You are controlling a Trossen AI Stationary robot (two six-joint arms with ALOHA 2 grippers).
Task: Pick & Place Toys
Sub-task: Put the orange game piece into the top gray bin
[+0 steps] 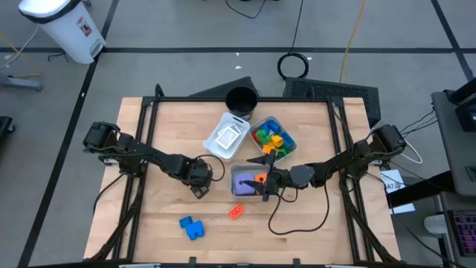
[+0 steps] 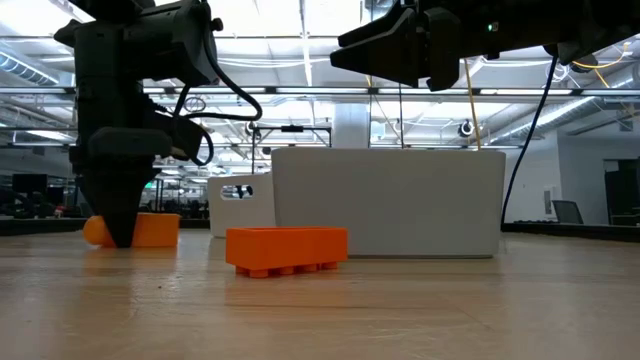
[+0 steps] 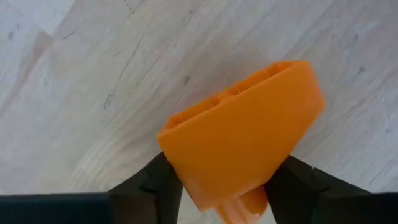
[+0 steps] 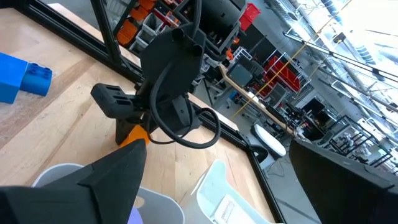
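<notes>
Fingers of the left gripper flank an orange block on both sides, their inner faces against it, the block resting on the table. Just beyond stands a grey tray holding a purple die; the right gripper hovers over that tray, its fingers spread wide and empty. A small orange brick lies on the bare wood in front of the tray, and blue blocks sit nearer the front edge. Farther back, a second tray is full of coloured blocks, beside a white tray and a black cup.
</notes>
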